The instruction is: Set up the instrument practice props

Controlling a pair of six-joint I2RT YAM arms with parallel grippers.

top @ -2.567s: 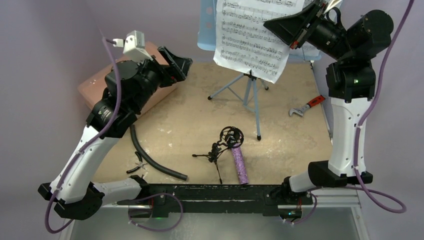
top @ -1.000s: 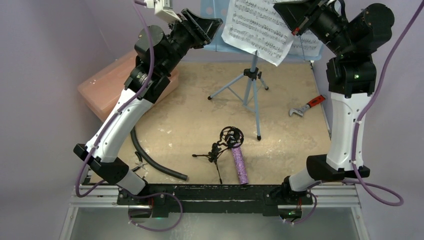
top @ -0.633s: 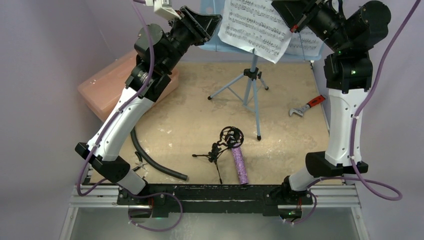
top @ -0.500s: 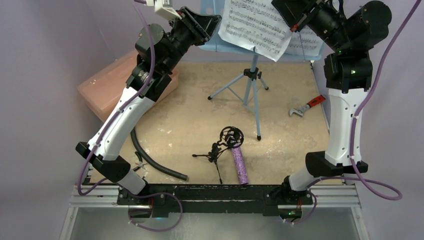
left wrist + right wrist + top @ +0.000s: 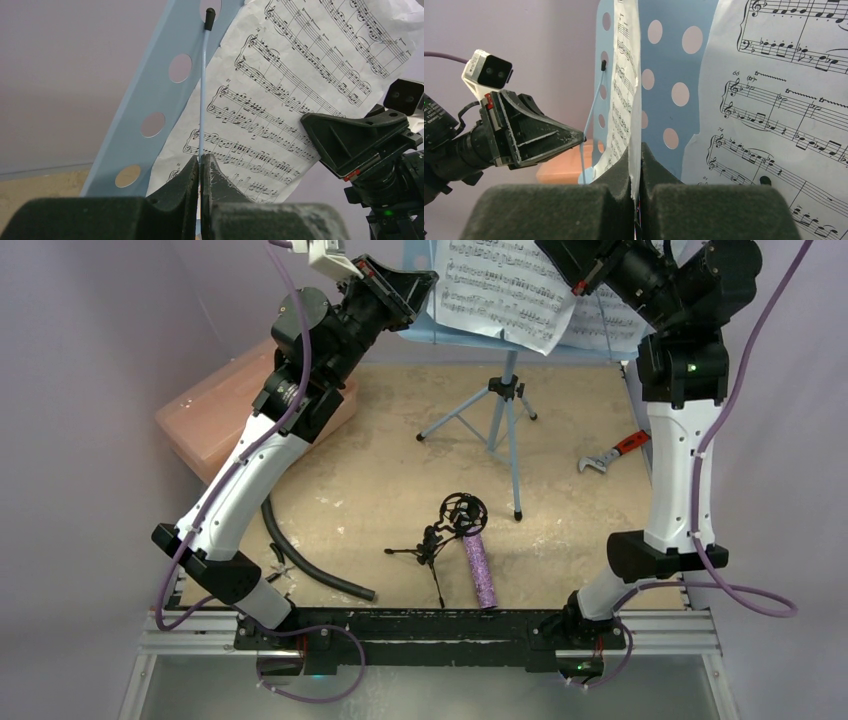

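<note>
The light blue perforated music stand [image 5: 507,400] stands on its tripod at the back of the table. My left gripper [image 5: 200,162] is shut on the stand's thin blue page-holder wire [image 5: 202,100], at the desk's left edge [image 5: 155,95]. My right gripper [image 5: 636,150] is shut on the edge of a white sheet-music page [image 5: 633,90], held up in front of the desk [image 5: 674,65]. A second page [image 5: 784,100] lies against the desk to the right. The glittery purple microphone [image 5: 479,568] lies beside the black tripod mic stand [image 5: 450,525] near the front.
A pink translucent box [image 5: 215,415] sits at the left under my left arm. A black curved hose [image 5: 310,565] and small pliers [image 5: 275,575] lie front left. An adjustable wrench with a red handle [image 5: 612,452] lies at the right.
My left gripper rose from the pink box to the stand's left edge and closed on the wire holder. My right gripper lifted the held page up and back toward the desk.
</note>
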